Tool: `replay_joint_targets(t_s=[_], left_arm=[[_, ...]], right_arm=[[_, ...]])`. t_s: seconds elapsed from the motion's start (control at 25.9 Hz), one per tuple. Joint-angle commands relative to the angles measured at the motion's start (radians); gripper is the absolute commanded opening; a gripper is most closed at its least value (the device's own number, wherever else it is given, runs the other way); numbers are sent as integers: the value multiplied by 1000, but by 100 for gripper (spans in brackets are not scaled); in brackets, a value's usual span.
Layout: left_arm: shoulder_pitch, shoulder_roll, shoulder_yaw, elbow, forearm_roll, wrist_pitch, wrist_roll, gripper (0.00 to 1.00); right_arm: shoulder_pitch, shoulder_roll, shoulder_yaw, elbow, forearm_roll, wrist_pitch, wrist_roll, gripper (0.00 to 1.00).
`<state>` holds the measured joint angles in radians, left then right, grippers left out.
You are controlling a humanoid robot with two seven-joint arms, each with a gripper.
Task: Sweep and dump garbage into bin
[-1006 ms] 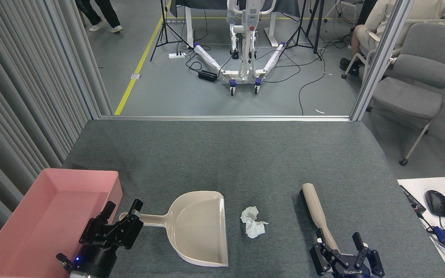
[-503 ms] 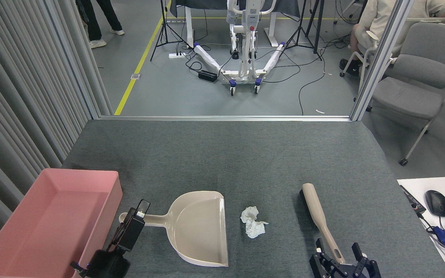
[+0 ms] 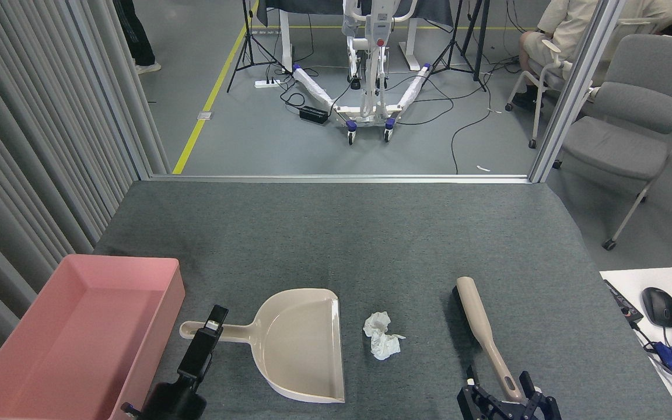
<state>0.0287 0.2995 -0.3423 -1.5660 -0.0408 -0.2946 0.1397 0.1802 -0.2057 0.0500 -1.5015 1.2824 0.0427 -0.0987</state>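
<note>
Lying between both grippers: garbage (image 3: 381, 342).

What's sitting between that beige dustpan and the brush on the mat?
In the head view, only the crumpled white tissue wad lies between the dustpan and the brush. It sits nearer the dustpan's open edge, touching neither; the rest is bare grey mat.
</note>
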Motion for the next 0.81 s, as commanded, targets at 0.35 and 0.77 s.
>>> replay_joint_targets(t_s=[0.35, 0.77], left_arm=[[8, -43, -47, 70, 22, 3, 6, 99], [-26, -46, -46, 193, 22, 6, 15, 99]], right_arm=[[-7, 0, 1, 13, 0, 3, 1, 98], [-21, 5, 4, 37, 2, 3, -1, 97]])
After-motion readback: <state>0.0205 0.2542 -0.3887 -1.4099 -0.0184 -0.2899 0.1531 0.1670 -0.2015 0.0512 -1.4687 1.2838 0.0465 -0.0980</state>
